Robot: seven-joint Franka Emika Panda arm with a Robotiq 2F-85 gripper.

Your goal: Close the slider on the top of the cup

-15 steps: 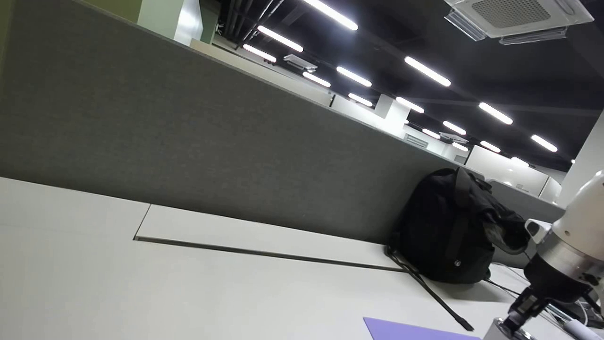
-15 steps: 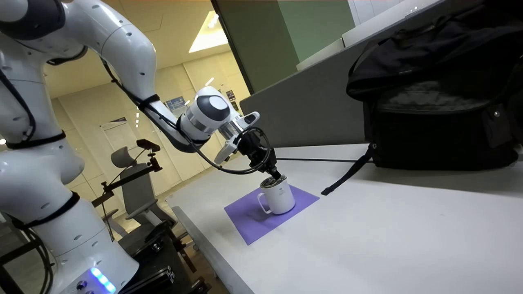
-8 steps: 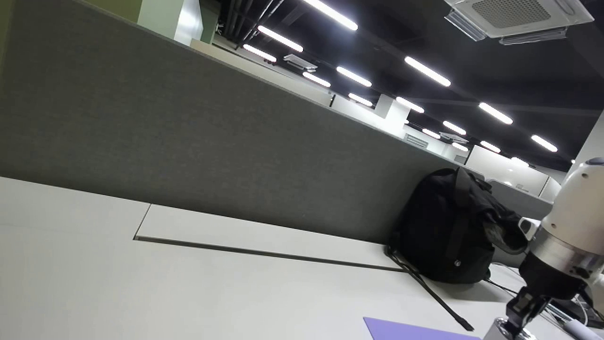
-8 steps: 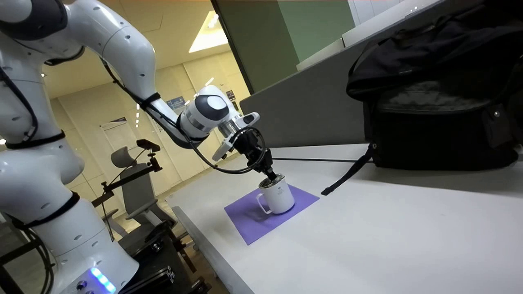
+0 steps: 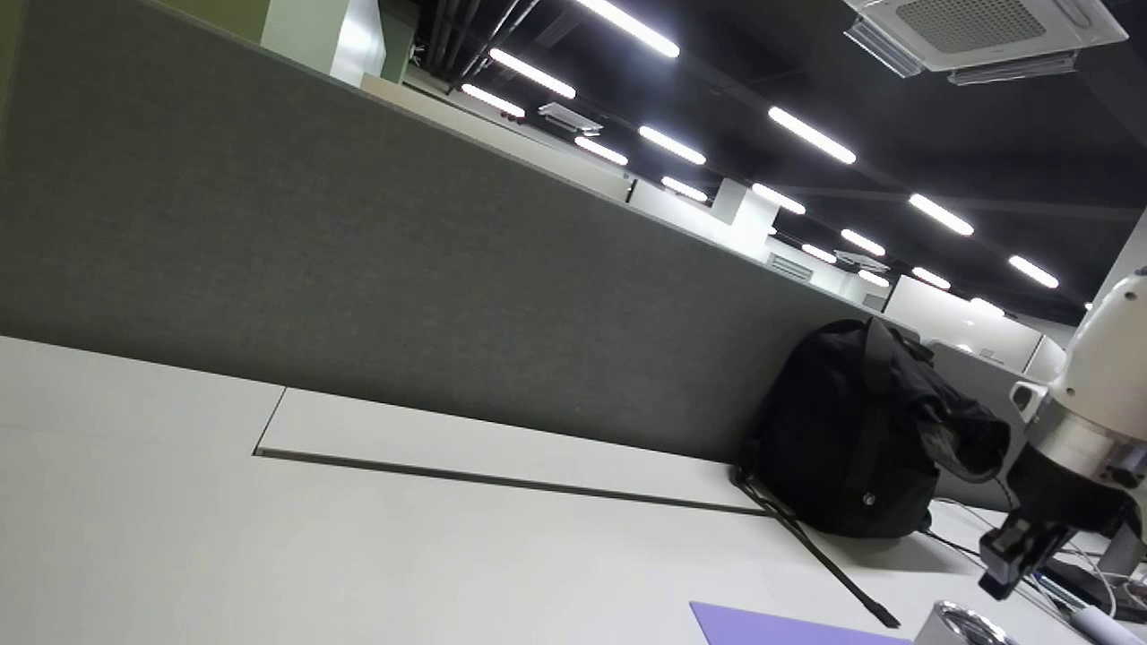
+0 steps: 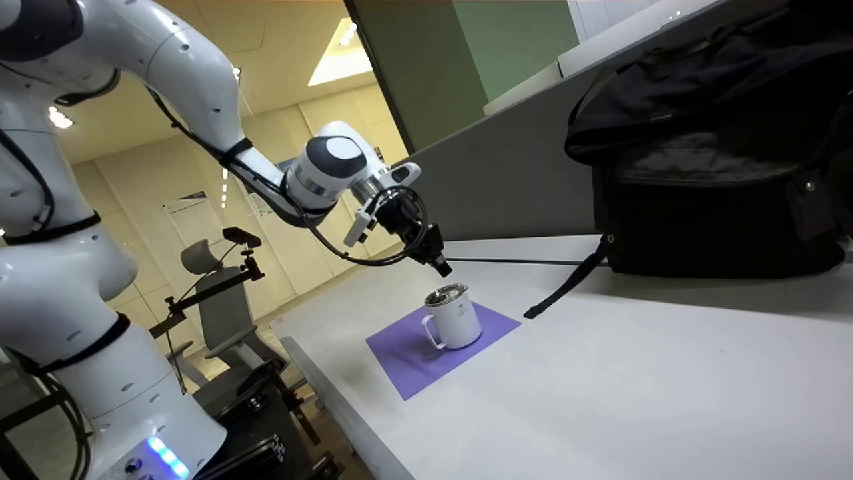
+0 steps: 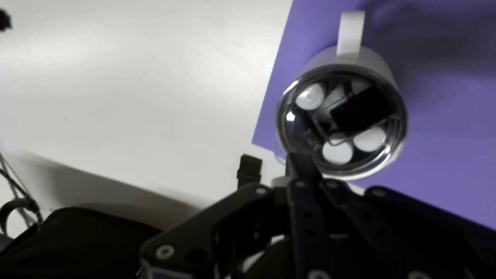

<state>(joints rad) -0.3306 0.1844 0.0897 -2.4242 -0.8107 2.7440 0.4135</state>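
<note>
A: so where's the cup [image 6: 458,327] at?

B: standing upright on the purple sheet [image 6: 398,362], shiny lid [image 7: 341,120] on top

A: and the tool [image 6: 444,269]?

B: pressed together, hanging just above the lid without touching it

A: anything else on the surface [image 6: 633,387]?

B: yeah, black bag [image 6: 720,230] far and to the right in an exterior view, its strap [image 6: 568,286] ending near the sheet's corner

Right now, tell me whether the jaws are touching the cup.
No, in an exterior view a clear gap shows between the jaws and the cup below them.
</note>
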